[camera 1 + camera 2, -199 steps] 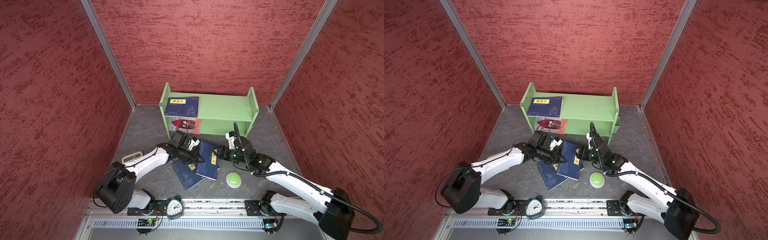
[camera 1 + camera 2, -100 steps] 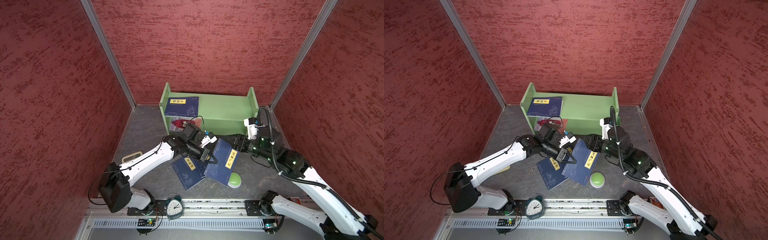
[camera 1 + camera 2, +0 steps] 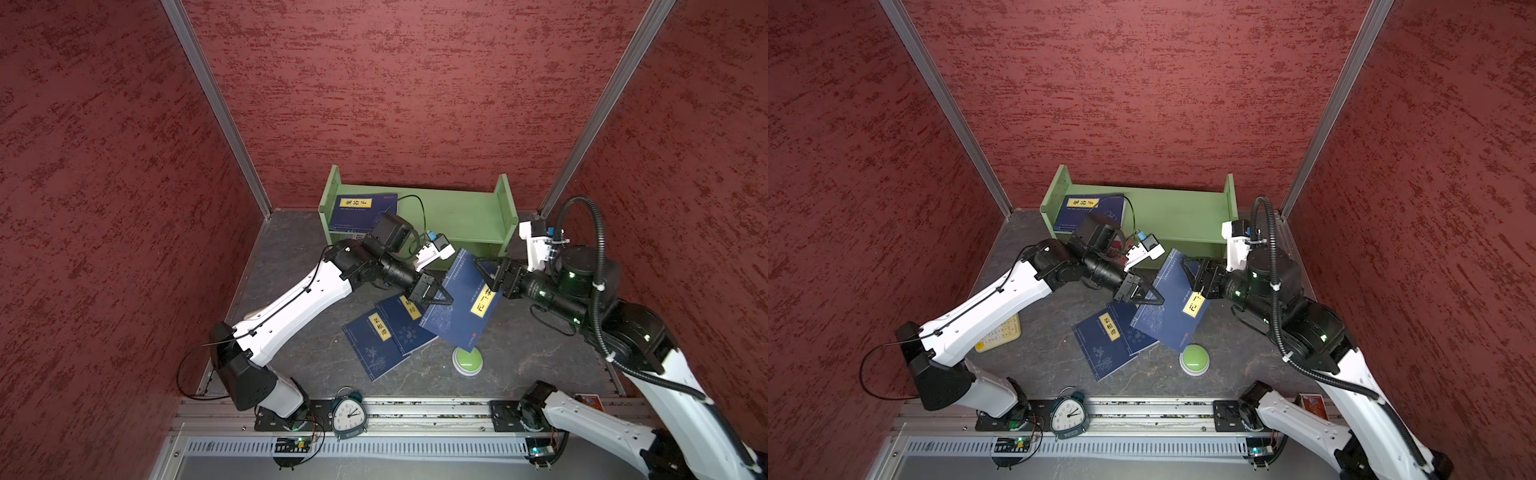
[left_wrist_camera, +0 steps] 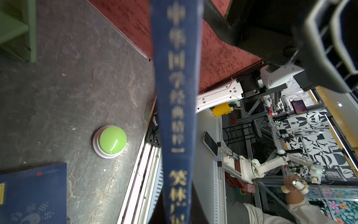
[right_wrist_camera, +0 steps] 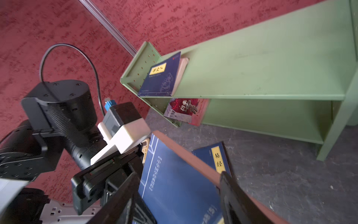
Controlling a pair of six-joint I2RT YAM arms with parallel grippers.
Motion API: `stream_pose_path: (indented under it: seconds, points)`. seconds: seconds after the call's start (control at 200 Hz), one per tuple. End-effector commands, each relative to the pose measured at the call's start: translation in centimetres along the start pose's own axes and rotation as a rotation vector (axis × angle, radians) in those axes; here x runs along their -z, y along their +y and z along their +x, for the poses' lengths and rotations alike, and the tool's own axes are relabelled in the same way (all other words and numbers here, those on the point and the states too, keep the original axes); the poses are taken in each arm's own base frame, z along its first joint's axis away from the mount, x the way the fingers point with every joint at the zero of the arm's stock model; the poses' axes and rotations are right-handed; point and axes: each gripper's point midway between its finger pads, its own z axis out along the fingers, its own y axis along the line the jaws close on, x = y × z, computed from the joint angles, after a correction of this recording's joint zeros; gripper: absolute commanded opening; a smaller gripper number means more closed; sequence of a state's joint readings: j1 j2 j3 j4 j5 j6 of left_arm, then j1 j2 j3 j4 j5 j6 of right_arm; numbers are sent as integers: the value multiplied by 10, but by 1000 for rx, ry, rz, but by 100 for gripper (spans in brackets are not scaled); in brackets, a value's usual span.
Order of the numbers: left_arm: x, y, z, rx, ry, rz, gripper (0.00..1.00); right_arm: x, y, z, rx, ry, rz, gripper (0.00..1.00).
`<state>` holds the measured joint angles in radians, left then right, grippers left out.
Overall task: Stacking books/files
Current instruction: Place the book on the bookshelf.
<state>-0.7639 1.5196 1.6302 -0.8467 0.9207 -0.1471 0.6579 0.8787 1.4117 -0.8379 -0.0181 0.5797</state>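
Note:
My left gripper [image 3: 436, 297] [image 3: 1148, 297] is shut on the spine edge of a navy book [image 3: 461, 307] [image 3: 1173, 316] [image 4: 176, 97], which hangs tilted above the floor. My right gripper [image 3: 490, 274] [image 5: 174, 194] is open, its fingers standing wide on either side of that book's far edge. Two more navy books [image 3: 374, 345] [image 3: 405, 328] lie overlapped on the floor below. Another navy book [image 3: 361, 208] lies on the top of the green shelf [image 3: 457, 216]. A red-and-white book [image 5: 184, 110] leans in the lower shelf.
A green push button [image 3: 467, 361] sits on the floor just under the held book's low corner. An alarm clock [image 3: 348, 415] stands on the front rail. A cream calculator [image 3: 998, 334] lies under the left arm. A small red packet [image 3: 1312, 403] is at the front right.
The navy book has come up off the floor pile and now hangs tilted between both grippers. Both arms have risen, the right arm pulling back to the right, and its jaws widened slightly.

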Motion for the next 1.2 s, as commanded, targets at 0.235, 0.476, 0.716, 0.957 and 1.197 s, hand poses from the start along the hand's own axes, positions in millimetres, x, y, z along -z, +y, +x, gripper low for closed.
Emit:
stream_pose_path:
  seconds: [0.235,0.476,0.716,0.957,1.197]
  points:
    - [83,14,-95,-53,-333,-44,2,2,19,-14,30,-28,-71,70]
    - [146,31,-136,-72,-555,-235,3,-25,55,-17,-13,-28,-277,70]
    - [195,60,-152,88,-724,-315,2,-69,76,-11,-135,-13,-457,71]
    - [229,80,-151,263,-831,-265,2,-106,78,-13,-278,-75,-573,69]
    - [234,95,-143,421,-874,-194,1,-137,82,-15,-354,-107,-659,69]
